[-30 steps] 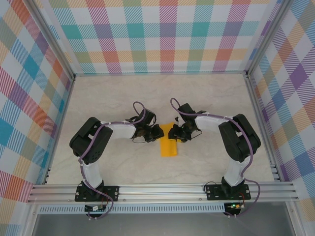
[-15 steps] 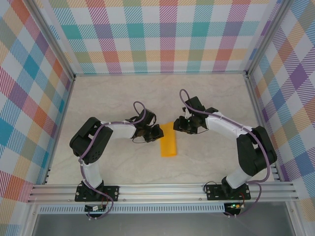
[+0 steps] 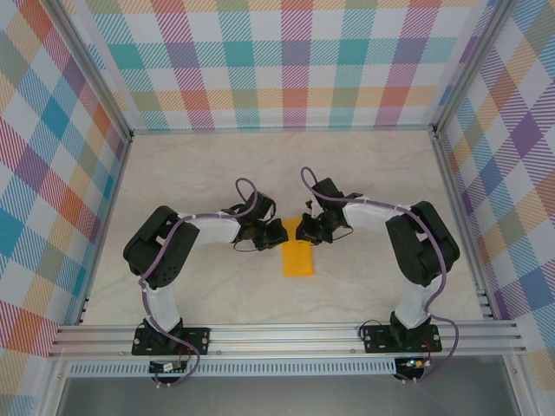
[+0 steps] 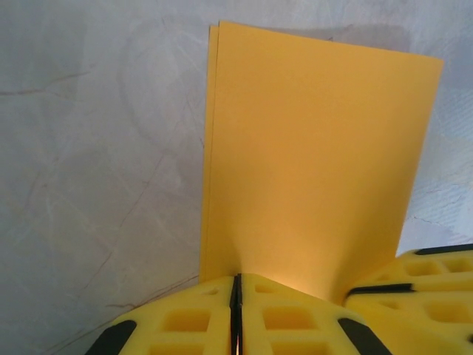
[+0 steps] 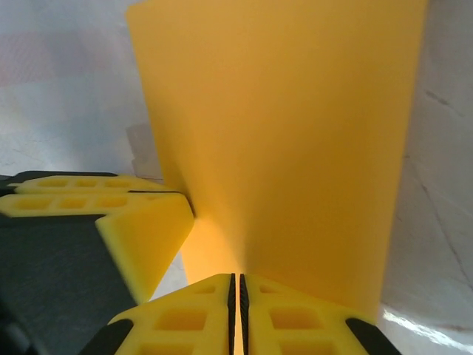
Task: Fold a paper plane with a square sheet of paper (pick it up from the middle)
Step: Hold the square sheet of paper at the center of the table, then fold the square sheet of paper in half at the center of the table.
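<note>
Top view: the sheet of paper (image 3: pixel 298 258) lies near the middle of the pale marbled tabletop (image 3: pixel 199 173), between the two arms. It is orange, plain, and folded into a narrow rectangle. Its long axis runs from the grippers toward the arm bases.

The left gripper (image 3: pixel 279 234) comes in from the left at the far end of the sheet. The right gripper (image 3: pixel 310 230) meets it from the right at the same end. The two sit just beside each other there.

Left wrist view: the yellow fingers (image 4: pixel 185 322) are together, with only a thin dark seam between them, and the sheet rises straight out of that seam. We read this as clamped on the paper. Two layers show along the sheet's left edge, slightly offset. The right gripper's fingers (image 4: pixel 414 285) touch the sheet at the lower right corner.

Right wrist view: the fingers (image 5: pixel 295 318) are pressed together on the sheet's edge, so this gripper is clamped on it as well. The left gripper's fingers (image 5: pixel 140 229) press against the same edge just to the left.

We cannot tell whether the near end of the sheet rests on the tabletop or hangs just above it.

Surroundings: checked walls (image 3: pixel 277 61) on three sides and an aluminium rail (image 3: pixel 286 334) across the near edge.
</note>
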Robot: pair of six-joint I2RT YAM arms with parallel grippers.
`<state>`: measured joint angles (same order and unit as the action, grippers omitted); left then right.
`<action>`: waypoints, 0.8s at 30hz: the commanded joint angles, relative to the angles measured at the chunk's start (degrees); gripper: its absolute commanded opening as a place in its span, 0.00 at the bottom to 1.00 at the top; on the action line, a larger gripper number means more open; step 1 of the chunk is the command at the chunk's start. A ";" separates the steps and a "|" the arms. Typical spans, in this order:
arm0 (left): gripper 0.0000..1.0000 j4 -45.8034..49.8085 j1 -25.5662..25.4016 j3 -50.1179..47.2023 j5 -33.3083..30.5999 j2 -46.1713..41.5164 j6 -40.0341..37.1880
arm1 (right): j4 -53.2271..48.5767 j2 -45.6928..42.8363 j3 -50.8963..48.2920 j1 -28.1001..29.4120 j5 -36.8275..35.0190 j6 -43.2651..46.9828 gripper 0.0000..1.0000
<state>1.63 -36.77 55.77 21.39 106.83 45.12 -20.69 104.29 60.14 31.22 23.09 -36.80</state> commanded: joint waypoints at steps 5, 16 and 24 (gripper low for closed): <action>0.09 9.71 -0.76 -2.26 -7.15 4.42 -1.00 | -1.81 1.69 0.20 -0.01 -0.78 3.28 0.13; 0.08 9.80 -0.82 -3.64 -7.84 5.23 -0.42 | -0.43 1.27 -3.94 -3.33 -0.95 7.01 0.14; 0.06 9.46 -0.80 -5.19 -8.03 5.63 -0.38 | 0.25 -1.27 -9.23 -6.73 -2.70 7.35 0.13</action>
<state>1.13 -36.80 55.02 21.06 106.69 45.19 -16.69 103.98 54.26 26.81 25.47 -30.74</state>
